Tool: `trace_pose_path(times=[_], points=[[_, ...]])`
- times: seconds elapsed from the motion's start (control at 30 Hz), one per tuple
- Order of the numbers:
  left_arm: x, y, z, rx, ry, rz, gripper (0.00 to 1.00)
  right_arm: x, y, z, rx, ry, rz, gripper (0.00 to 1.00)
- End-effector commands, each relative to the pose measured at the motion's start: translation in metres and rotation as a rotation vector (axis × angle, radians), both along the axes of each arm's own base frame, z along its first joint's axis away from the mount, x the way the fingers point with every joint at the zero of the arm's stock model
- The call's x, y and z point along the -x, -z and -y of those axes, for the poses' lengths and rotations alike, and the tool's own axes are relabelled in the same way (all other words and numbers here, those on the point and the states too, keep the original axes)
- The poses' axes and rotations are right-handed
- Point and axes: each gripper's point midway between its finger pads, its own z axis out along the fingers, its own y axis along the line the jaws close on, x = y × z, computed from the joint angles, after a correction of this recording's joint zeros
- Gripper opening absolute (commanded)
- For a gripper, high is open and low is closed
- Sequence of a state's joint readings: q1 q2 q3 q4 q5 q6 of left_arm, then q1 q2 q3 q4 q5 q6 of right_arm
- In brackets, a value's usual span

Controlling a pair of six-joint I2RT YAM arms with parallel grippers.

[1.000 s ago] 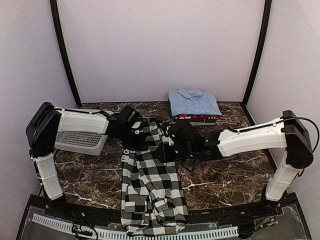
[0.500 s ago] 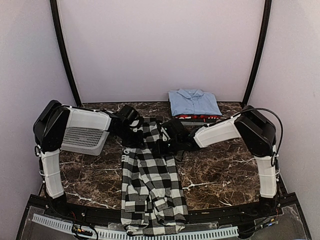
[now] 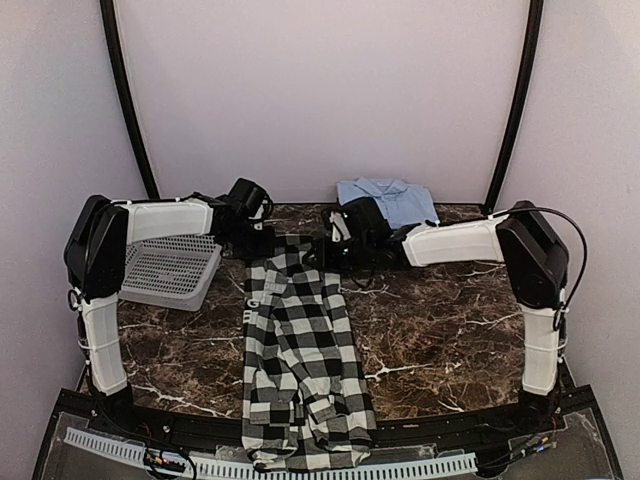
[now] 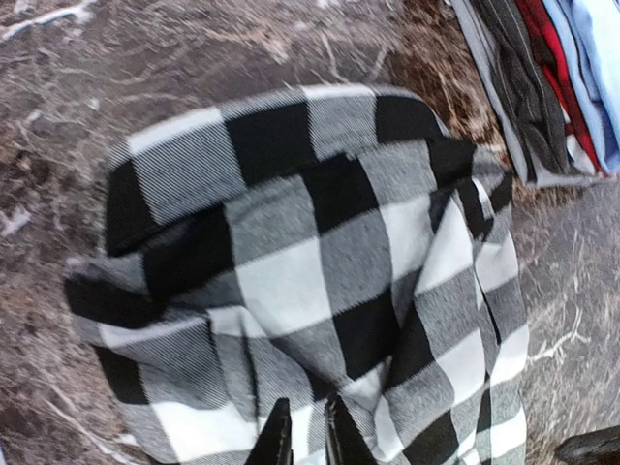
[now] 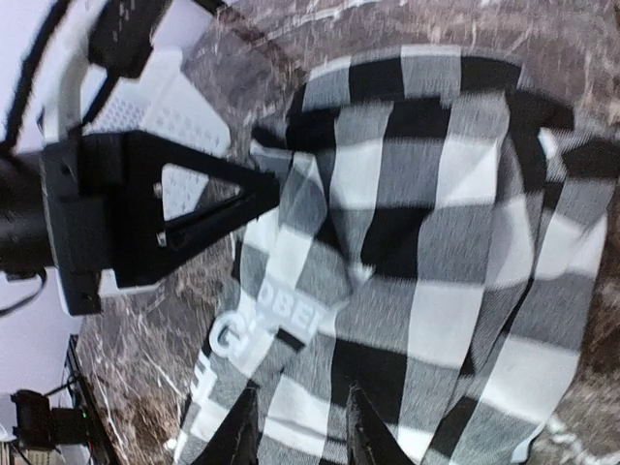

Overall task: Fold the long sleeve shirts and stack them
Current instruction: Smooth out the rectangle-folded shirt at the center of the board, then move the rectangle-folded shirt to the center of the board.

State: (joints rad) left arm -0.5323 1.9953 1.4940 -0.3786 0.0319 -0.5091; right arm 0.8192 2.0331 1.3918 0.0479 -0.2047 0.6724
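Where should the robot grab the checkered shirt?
Probably at the far corners of the checkered shirt, from above: left pincer on one, right pincer on the other. It lies long, front to back, so that end folds back over the rest.

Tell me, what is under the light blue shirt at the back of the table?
Under the light blue shirt the left wrist view shows a red layer and a dark striped layer, edges only. The rest is covered.

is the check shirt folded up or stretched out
Stretched out: the check shirt lies in one long, rumpled strip down the table.
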Motion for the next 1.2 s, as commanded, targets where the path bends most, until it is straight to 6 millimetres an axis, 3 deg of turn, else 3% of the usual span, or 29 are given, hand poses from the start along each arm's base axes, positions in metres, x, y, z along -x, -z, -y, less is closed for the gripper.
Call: trace_pose_path(times=[0.0,0.13,0.3,0.57,0.73,1.0,1.17], points=[[-0.023,-0.008,-0.031,-0.075,-0.100,0.038,0.12,-0.057,-0.037,0.005,-0.079,0.028,0.099,0.28],[-0.036,-0.001,-0.040,-0.102,-0.122,0.034,0.11,-0.083,-0.021,-0.006,-0.069,0.018,0.089,0.28],[-0.045,0.017,-0.040,-0.126,-0.118,0.004,0.10,-0.098,0.001,-0.012,-0.060,0.023,0.055,0.26],[-0.052,0.038,-0.042,-0.172,-0.126,-0.026,0.09,-0.118,0.053,0.002,0.069,0.112,0.019,0.24],[-0.060,0.051,-0.040,-0.199,-0.122,-0.046,0.09,-0.137,0.074,0.012,0.152,0.157,0.024,0.24],[-0.082,0.055,-0.025,-0.174,-0.116,-0.039,0.09,-0.169,0.088,0.021,0.151,0.169,0.003,0.25],[-0.097,0.052,-0.019,-0.170,-0.127,-0.025,0.10,-0.188,0.062,0.011,0.087,0.104,0.055,0.32]])
